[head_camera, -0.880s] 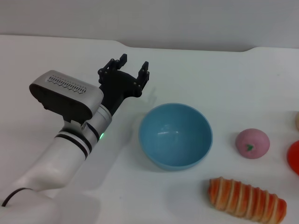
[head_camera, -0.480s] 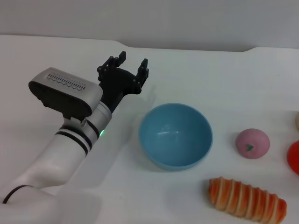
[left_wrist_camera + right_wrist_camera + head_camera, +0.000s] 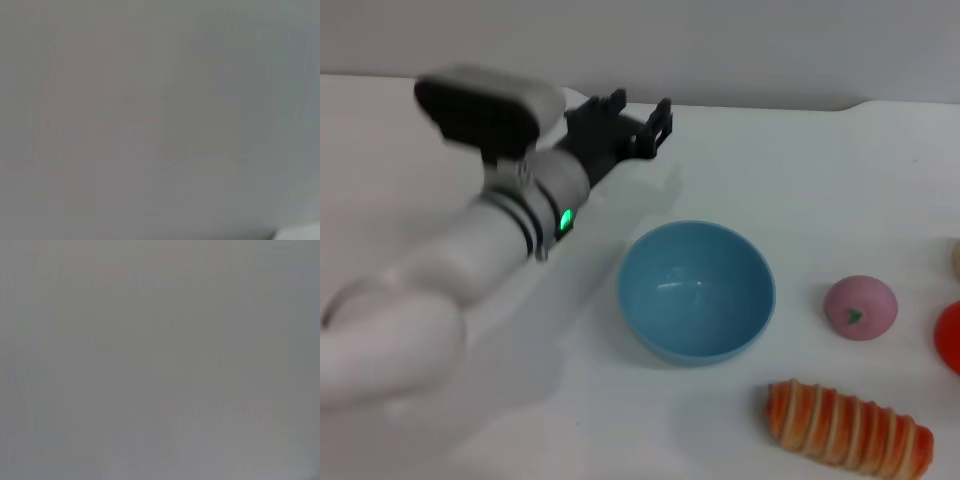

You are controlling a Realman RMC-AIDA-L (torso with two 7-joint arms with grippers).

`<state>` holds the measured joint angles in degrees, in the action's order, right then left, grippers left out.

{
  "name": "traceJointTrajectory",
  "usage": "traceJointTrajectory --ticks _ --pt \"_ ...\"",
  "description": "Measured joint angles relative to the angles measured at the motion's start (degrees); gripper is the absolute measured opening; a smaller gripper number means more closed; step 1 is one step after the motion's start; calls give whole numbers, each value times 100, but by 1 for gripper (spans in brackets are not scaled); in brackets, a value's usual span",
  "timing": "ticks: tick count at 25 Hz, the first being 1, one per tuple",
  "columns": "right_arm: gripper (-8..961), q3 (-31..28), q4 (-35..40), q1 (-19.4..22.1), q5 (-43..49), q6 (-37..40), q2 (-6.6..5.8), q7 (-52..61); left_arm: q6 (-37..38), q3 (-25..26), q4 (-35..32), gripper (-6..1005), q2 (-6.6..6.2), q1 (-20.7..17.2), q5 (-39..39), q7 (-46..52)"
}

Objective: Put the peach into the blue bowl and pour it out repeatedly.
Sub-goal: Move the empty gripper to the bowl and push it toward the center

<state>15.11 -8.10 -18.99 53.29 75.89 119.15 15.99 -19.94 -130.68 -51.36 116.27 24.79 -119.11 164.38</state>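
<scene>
Fingers apart and empty, my left gripper [image 3: 638,112] has swung up to eleven o'clock of the deep light-blue plastic bowl [image 3: 696,291], leaving the small pink toy peach [image 3: 860,307] untouched at three o'clock.

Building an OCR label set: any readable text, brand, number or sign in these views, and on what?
None readable in any view.
left gripper and its arm: no lettering; only a green light on the wrist.
blue bowl: plain.
peach: a green leaf mark, no text.
striped bread-like item: stripes only.
Both wrist views: plain grey, no text.
</scene>
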Motion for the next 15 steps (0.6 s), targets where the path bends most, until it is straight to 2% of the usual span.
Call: traceJointTrajectory --ticks 2,4,6,7,8,9,11,15 --pt "620 0 -5 4 -1 0 1 0 1206 748 -446 540 -63 3 -400 -20" --pt "620 0 -5 7 -10 -1 2 0 2507 1635 -874 540 -66 9 -768 -174" --pt "620 0 6 8 -14 -2 3 0 3455 2338 -1155 541 -22 28 -948 -451" --pt "620 0 11 8 -15 -2 3 0 4234 2878 -1317 541 41 75 -1005 -751" --pt "620 0 15 9 -15 -4 3 0 4667 3140 -1370 541 66 115 -1016 -938" --pt "620 3 16 8 -14 -4 3 0 5300 3598 -1426 542 117 202 -1019 -1244" --pt "620 12 22 3 -4 -4 0 1 6315 4275 -1458 543 141 406 -997 -1603" --pt "620 5 31 -24 -13 -5 -10 0 7161 4722 -1466 545 125 583 -1011 -1750"
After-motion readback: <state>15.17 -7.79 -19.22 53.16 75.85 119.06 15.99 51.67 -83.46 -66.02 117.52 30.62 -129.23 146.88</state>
